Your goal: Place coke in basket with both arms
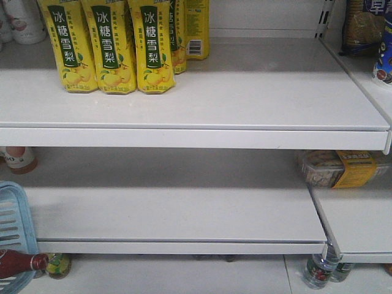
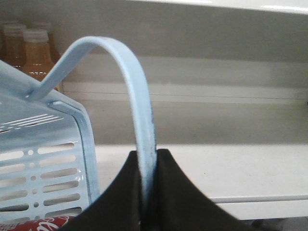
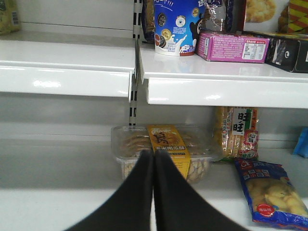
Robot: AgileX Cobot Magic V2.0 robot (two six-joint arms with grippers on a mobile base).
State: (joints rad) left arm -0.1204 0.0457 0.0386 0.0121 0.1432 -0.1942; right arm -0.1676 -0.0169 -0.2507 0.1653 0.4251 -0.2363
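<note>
The light blue basket (image 1: 11, 223) shows at the lower left edge of the front view, in front of the lower shelf. The red coke (image 1: 18, 263) lies on its side within the basket's outline. In the left wrist view a strip of its red label (image 2: 41, 224) shows low in front of the basket's slotted wall (image 2: 48, 168). My left gripper (image 2: 147, 161) is shut on the basket's thin loop handle (image 2: 130, 77), which rises between the jaws. My right gripper (image 3: 153, 156) is shut and empty, pointing at the lower shelf. Neither gripper shows in the front view.
Yellow pear-drink bottles (image 1: 110, 46) stand on the upper shelf. A clear snack tray with a yellow label (image 3: 163, 149) lies ahead of my right gripper, with a blue snack bag (image 3: 269, 192) to its right. Amber bottles (image 2: 33, 53) stand behind the basket.
</note>
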